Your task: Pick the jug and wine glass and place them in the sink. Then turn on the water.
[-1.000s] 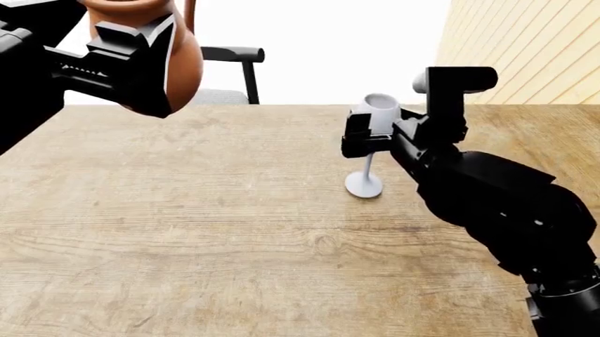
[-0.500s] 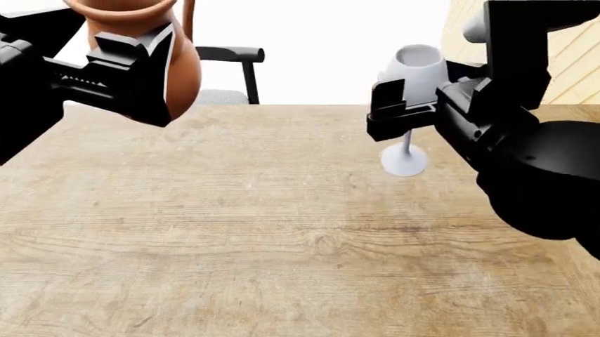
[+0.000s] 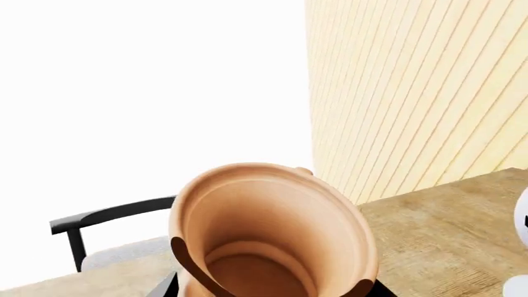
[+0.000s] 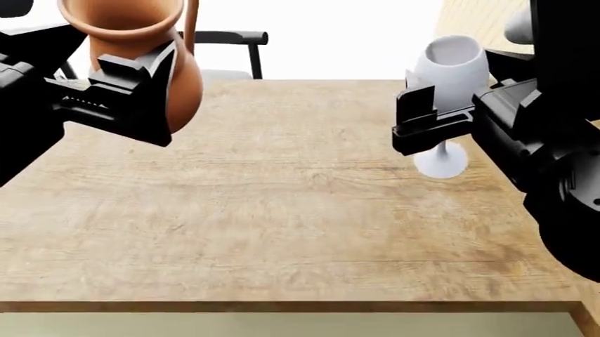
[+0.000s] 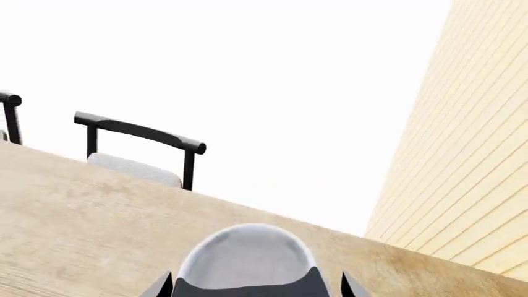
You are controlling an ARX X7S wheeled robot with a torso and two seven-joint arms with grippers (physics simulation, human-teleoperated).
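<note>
Left jaws (image 4: 140, 84): pinching the jug (image 4: 140, 42) around its belly; black pads press on its near side, and the flared rim and neck rise above them.
Jug: one, terracotta, upright, lifted clear of the desk (image 4: 281, 232) above its far left corner; the loop handle faces the far side. In the left wrist view the camera looks at a slant into the open mouth (image 3: 272, 235).
Right jaws (image 4: 436, 116): pinching the wine glass (image 4: 453, 67) low on its bowl, with the pads either side of it.
Wine glass: one, pale grey-white, upright, raised above the desk near its right edge; stem and round foot (image 4: 440, 163) hang free below the jaws, and the bowl rises above them. In the right wrist view only the bowl's rounded top (image 5: 247, 257) shows between the two finger tips.
Separation: jug and glass well apart, one over each side of the desk.
Desk: one, light wood grain, its near edge visible.
Chairs: one black-framed chair (image 4: 230, 42) with a pale seat beyond the far edge; the right wrist view shows the edge of a second at the picture's border.
Wall: pale wooden slats (image 3: 412, 93) past the desk's right edge.
</note>
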